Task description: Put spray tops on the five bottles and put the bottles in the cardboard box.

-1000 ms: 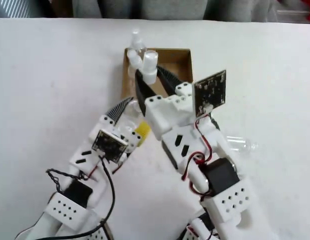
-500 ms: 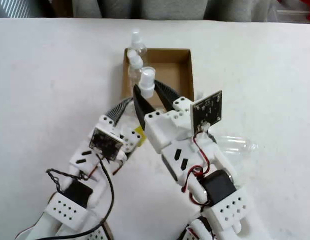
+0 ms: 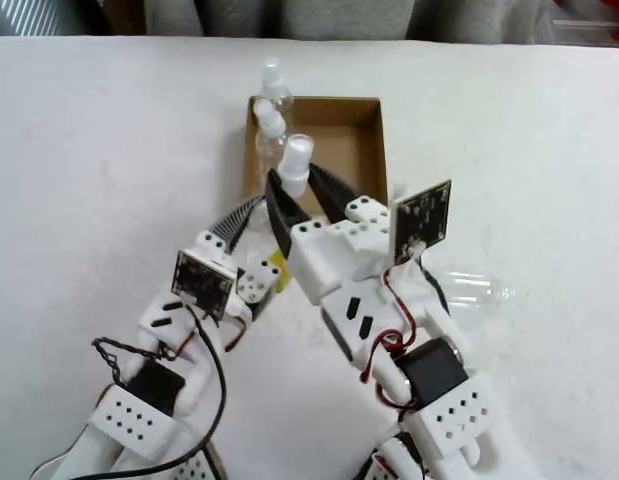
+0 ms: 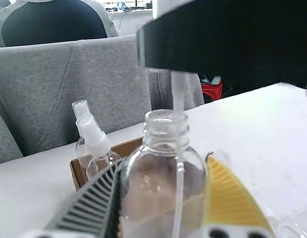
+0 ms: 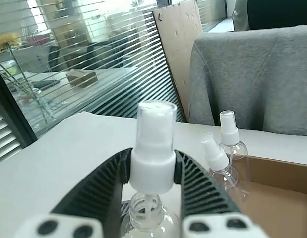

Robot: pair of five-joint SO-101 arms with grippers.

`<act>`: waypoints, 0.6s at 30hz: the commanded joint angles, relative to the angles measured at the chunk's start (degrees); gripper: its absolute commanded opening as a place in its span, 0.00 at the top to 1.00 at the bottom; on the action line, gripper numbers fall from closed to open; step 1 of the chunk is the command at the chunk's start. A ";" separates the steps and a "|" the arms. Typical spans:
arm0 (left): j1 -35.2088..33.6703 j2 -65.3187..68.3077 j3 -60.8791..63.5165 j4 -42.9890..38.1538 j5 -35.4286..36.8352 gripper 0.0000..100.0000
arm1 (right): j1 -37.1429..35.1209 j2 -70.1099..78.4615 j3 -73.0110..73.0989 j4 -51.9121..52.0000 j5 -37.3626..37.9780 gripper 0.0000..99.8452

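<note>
High view: the right gripper [image 3: 292, 176] is clamping a white spray top [image 3: 296, 155] between its 2 black fingers, which are pressing on the collar from both sides. Directly beneath this gripper, the left gripper [image 4: 165, 168] is closing on a clear open bottle [image 4: 160, 193] and holding it upright, with 1 black ribbed finger [image 4: 93, 203] and 1 yellow finger [image 4: 227, 198] lying against the bottle's sides.

In the left wrist view, the spray top's thin tube [image 4: 177, 148] is running down through the neck and into the bottle. In the right wrist view, the collar is sitting just above the neck, with a short stretch of tube showing between them, so the top is not yet seated.

Just beyond both sets of fingertips, the cardboard box [image 3: 379, 130] is lying open on the white table [image 3: 109, 150]. 2 capped bottles are standing at the box corner on the left gripper's side. The nearer 1 [image 3: 269, 122] is leaning against the box wall. The farther 1 [image 3: 274, 78] is at the box's far edge, and I cannot tell whether it is standing inside. Beside the right arm, on the side away from the left gripper, 1 uncapped bottle [image 3: 474, 290] is lying on the table.
</note>
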 commanded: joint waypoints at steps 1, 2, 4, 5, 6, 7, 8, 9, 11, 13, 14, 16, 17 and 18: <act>-0.66 2.07 -2.20 -1.32 0.44 0.92 | -0.48 -0.57 -0.62 -1.19 -0.97 0.98; -0.66 2.07 -2.20 -1.32 0.44 0.92 | -0.48 -0.57 -0.62 -1.19 -1.05 0.98; -0.66 2.07 -2.20 -1.32 0.44 0.92 | -0.57 -0.57 -0.62 -1.63 -1.05 0.98; -0.66 2.07 -2.20 -1.32 0.44 0.92 | -0.57 -0.57 -0.62 -2.33 -1.05 0.98; -0.66 2.07 -2.20 -1.32 0.44 0.92 | -0.57 -0.57 -0.53 -2.86 -1.05 0.98; -0.66 2.07 -2.20 -1.32 0.44 0.92 | -0.57 -0.57 -0.35 -3.38 -1.05 0.98; -0.66 2.07 -2.20 -1.32 0.44 0.92 | -0.57 -0.57 0.00 -4.18 -0.97 0.98; -0.66 2.07 -2.20 -1.32 0.44 0.92 | -0.57 -0.57 0.44 -4.97 -0.97 0.98; -0.66 2.07 -2.11 -1.32 0.44 0.92 | -0.57 -0.57 1.32 -6.37 -0.79 0.98; -0.66 2.07 -2.11 -1.32 0.44 0.92 | -0.57 -0.57 2.29 -7.25 -0.70 0.98; -0.66 2.07 -2.11 -1.32 0.44 0.92 | -0.57 -0.57 2.64 -7.25 -0.70 0.98; -0.66 2.07 -2.11 -1.32 0.44 0.92 | -0.57 -0.57 2.99 -7.25 -0.79 0.98; -0.66 2.07 -2.11 -1.32 0.44 0.92 | -0.66 -0.57 2.99 -7.25 -0.88 0.98; -0.66 2.07 -2.11 -1.32 0.44 0.92 | -0.66 -0.57 2.99 -7.25 -0.88 0.98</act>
